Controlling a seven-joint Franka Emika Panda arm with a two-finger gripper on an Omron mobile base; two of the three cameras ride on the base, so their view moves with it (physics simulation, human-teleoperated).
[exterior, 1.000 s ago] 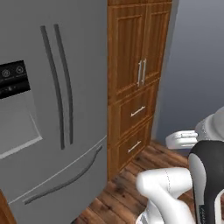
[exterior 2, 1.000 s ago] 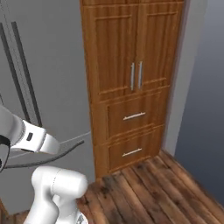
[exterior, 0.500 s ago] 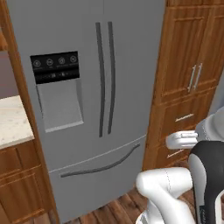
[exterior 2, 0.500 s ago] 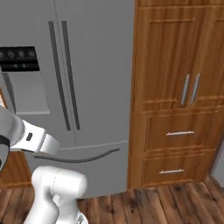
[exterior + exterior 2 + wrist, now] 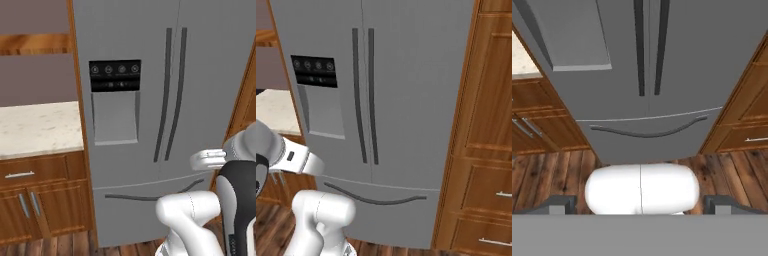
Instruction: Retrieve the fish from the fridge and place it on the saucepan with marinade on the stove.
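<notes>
The fridge fills the middle of both base views as a tall grey steel front with both doors shut. Its two long dark handles run side by side down the centre, and the black dispenser panel sits on the left door. In the hand view the fridge stands straight ahead, with the curved freezer-drawer handle low down. My gripper is open, its fingertips spread wide, well short of the doors and holding nothing. The fish is hidden behind the shut doors. The saucepan and the stove are out of view.
Tall wooden cabinets with drawers stand right of the fridge. To its left is a pale stone counter over wooden base cabinets. Dark wood floor lies between me and the fridge.
The whole picture has shifted: the base has moved, so the fridge has gone from the left edge to the centre and the cabinets have slid off right. The gripper has stayed open.
</notes>
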